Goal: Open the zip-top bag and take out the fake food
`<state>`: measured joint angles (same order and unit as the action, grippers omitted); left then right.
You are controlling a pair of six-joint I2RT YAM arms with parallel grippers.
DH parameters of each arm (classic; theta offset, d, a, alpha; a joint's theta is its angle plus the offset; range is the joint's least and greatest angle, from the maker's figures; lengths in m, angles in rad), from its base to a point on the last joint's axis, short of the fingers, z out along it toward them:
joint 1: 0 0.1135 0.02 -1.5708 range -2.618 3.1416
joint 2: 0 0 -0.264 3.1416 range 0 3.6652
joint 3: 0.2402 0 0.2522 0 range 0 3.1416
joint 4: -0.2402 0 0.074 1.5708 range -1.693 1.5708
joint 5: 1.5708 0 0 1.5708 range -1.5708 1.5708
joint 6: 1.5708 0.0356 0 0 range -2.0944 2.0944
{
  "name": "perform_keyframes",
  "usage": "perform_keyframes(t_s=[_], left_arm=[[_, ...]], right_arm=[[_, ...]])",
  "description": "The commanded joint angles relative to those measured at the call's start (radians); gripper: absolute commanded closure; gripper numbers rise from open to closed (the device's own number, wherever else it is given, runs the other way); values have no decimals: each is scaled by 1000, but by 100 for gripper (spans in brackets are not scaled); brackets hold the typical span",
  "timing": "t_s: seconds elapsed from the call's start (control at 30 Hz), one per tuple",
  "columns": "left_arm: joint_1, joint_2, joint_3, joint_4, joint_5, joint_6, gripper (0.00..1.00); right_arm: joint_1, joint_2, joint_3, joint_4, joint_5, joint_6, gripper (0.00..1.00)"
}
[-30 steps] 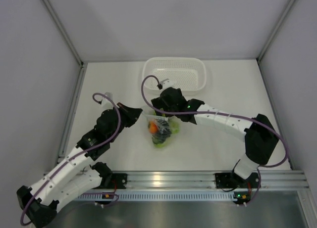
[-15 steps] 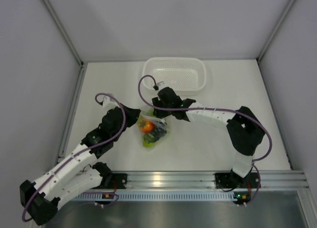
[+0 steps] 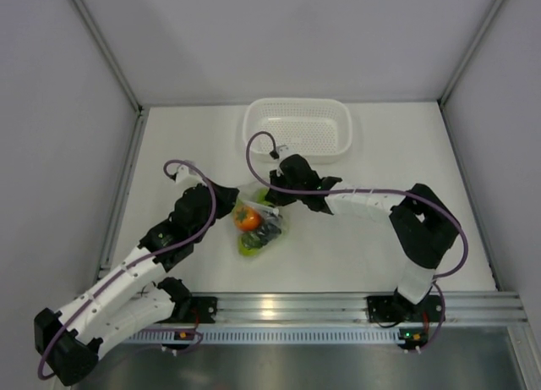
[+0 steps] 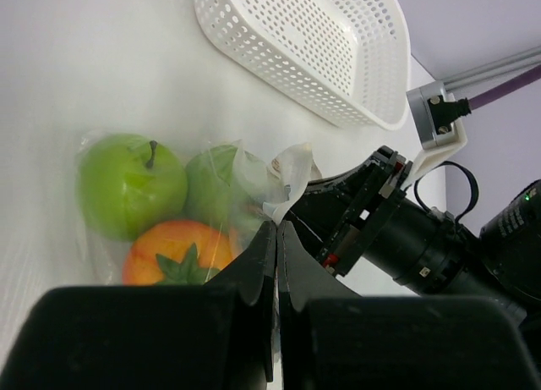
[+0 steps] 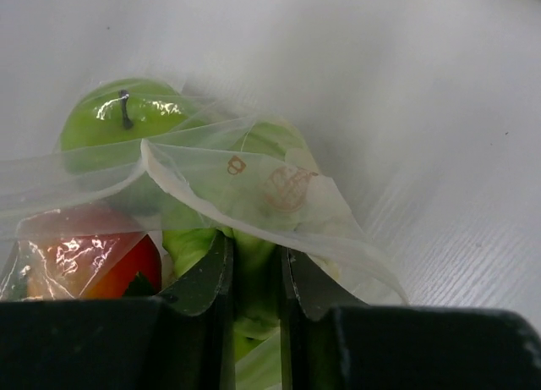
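The left pincer (image 4: 277, 229) and the right pincer (image 5: 254, 271) are hiding under their own wrists in the top view, so only the wrist cameras are showing their fingers. Black housing is blocking the near part of both wrist views and cutting off the lower half of the red-orange tomato (image 4: 169, 248). The grape bunch (image 3: 270, 229) is reading only as a dark blot.

The zip-top bag (image 3: 259, 224) is lying on the white worktop (image 3: 363, 238), between the two arms and nearer than the perforated basket (image 3: 296, 101). It is holding a green apple (image 4: 131, 183), a second green fruit (image 4: 215, 185), the red-orange tomato and the grapes. A pale green piece (image 3: 248, 247) is sitting at its near end.

The left pincer is pressing its fingers together on the bag's crumpled white edge. The right pincer is gripping one of the bag's green items in a narrow slot between its fingers, with blurred green fruit behind.
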<state>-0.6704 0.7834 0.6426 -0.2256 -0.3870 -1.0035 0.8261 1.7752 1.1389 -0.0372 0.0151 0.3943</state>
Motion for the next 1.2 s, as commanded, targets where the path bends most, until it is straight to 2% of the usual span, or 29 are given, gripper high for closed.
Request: perform_keyframes(t_s=[0.0,0.3,0.43,0.5,0.67,0.7,0.93,1.17], left_arm=[[5,-1,46,78,-44,87,100],[3,129,238,131,248,412,100],[3,171,299,141,382,509,100],[2,198,316,140,498,569,100],[-9,252,328,140,629,635,100],[-12,257,327,140,637,638,100],[-15,226,269,135,349,553,100],[-15,254,287,72,240,520,100]], right_arm=[[-19,-60,-73,-32,11,-35,100],[21,-212,-123,3,29,-89,100],[41,-278,-133,5,36,-110,100],[51,-316,-131,-3,36,-120,100],[64,-370,-102,-24,37,-146,100],[65,-376,-96,-29,37,-149,100],[76,-422,-82,-96,66,-160,100],[93,-522,-114,-151,66,-153,100]])
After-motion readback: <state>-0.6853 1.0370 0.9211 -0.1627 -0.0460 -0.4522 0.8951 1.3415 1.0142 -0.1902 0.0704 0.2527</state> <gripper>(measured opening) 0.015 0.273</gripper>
